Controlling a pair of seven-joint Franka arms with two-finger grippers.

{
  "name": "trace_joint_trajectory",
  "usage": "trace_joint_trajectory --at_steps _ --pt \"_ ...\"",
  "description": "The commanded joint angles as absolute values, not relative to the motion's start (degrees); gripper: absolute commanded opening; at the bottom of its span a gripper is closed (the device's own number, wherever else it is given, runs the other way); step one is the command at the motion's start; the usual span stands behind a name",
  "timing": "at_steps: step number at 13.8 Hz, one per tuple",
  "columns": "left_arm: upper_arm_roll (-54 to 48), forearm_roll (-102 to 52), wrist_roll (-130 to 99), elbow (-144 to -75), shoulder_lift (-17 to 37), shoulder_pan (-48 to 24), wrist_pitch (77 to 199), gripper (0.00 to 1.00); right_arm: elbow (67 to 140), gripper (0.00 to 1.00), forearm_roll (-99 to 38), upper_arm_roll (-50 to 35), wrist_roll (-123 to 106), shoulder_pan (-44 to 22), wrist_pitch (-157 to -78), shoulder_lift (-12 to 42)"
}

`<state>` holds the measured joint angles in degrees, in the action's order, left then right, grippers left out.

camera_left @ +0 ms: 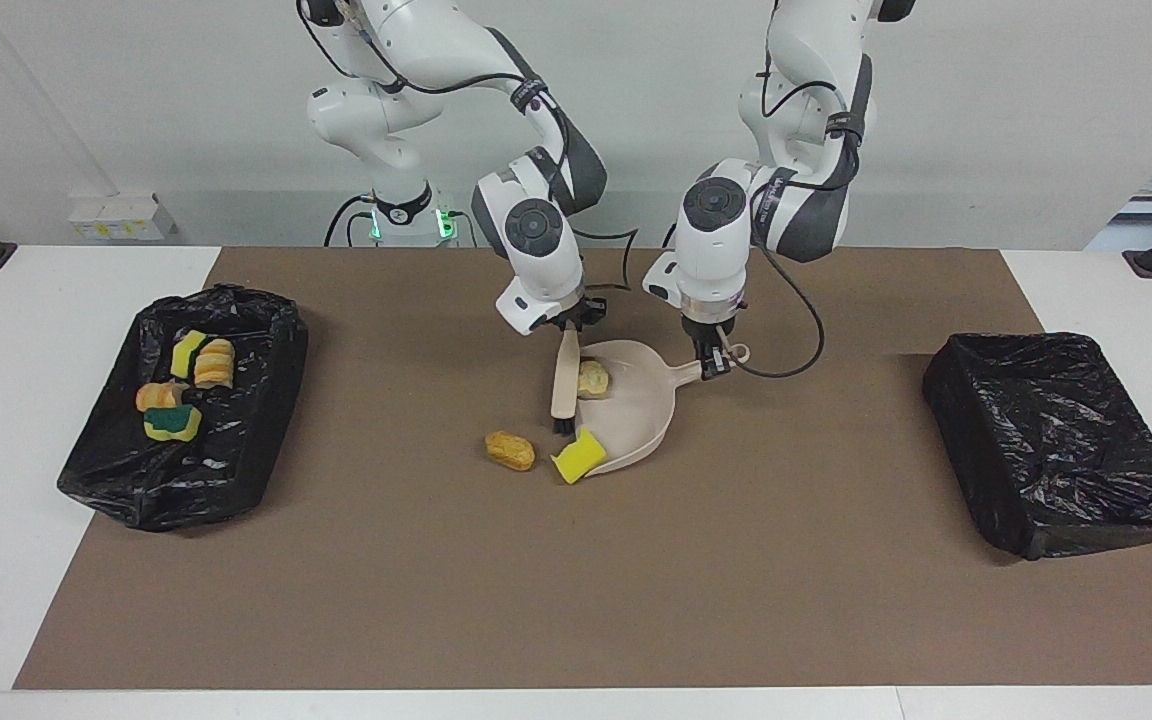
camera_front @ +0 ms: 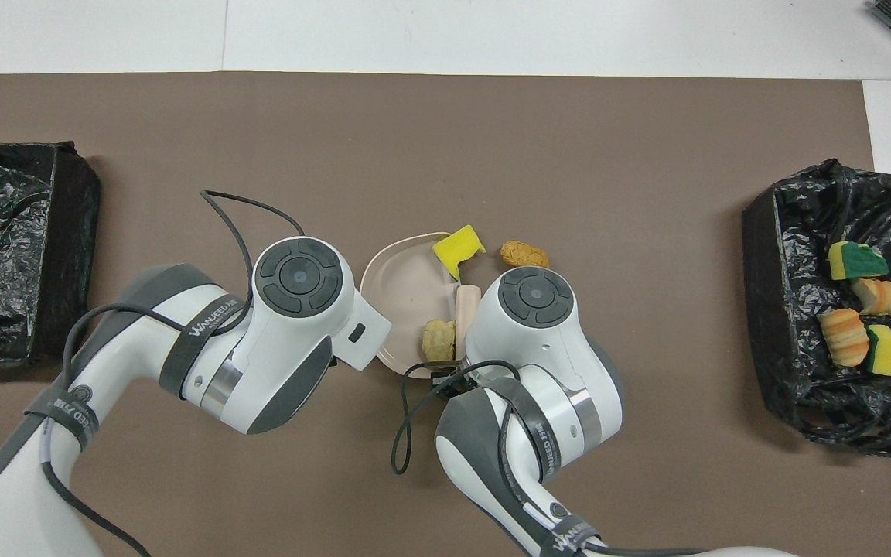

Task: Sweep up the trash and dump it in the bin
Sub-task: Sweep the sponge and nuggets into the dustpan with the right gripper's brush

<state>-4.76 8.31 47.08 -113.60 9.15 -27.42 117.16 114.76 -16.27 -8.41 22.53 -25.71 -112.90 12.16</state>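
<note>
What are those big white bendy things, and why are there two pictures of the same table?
They are two robot arms, each ending in a two-finger gripper. One picture looks at them from across the table; the other looks down from above their end.

The left gripper is shut on the handle of a beige dustpan. The right gripper is shut on a brush, set at the dustpan's mouth.

One pale lump lies in the dustpan. A yellow sponge sits on its edge, and a brown lump lies on the brown mat beside it.

At the right arm's end, a black-lined bin holds four more pieces. Another black bin sits at the left arm's end.
</note>
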Motion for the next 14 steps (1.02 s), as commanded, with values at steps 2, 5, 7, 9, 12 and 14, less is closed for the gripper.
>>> trace_joint_trajectory --at_steps 2,5,7,9,12,14 --pt "-4.57 9.23 44.21 -115.13 8.09 -28.13 117.16 0.0 114.0 0.0 -16.79 -8.09 10.03 -21.55 -105.23 7.31" --pt "-4.57 8.88 39.48 -115.05 8.35 -27.95 118.73 0.0 113.56 0.0 -10.94 -7.91 10.02 -18.55 -102.48 5.27" --pt "-4.48 8.88 39.38 -115.05 8.35 -27.86 118.48 0.0 113.2 0.0 -5.73 -8.0 10.02 -15.75 -102.92 5.8" --pt "-4.57 8.88 39.38 -115.05 8.35 -27.68 118.22 0.0 113.12 0.0 -0.38 -8.17 8.27 -13.02 -104.14 6.41" --pt "-4.57 8.88 37.97 -115.05 8.26 -28.04 118.21 0.0 111.63 0.0 6.65 -8.17 3.7 -10.11 -107.21 9.74" --pt "-4.57 8.88 37.79 -115.05 8.26 -28.04 118.13 0.0 108.48 0.0 9.66 -8.26 3.43 -10.02 -108.11 13.43"
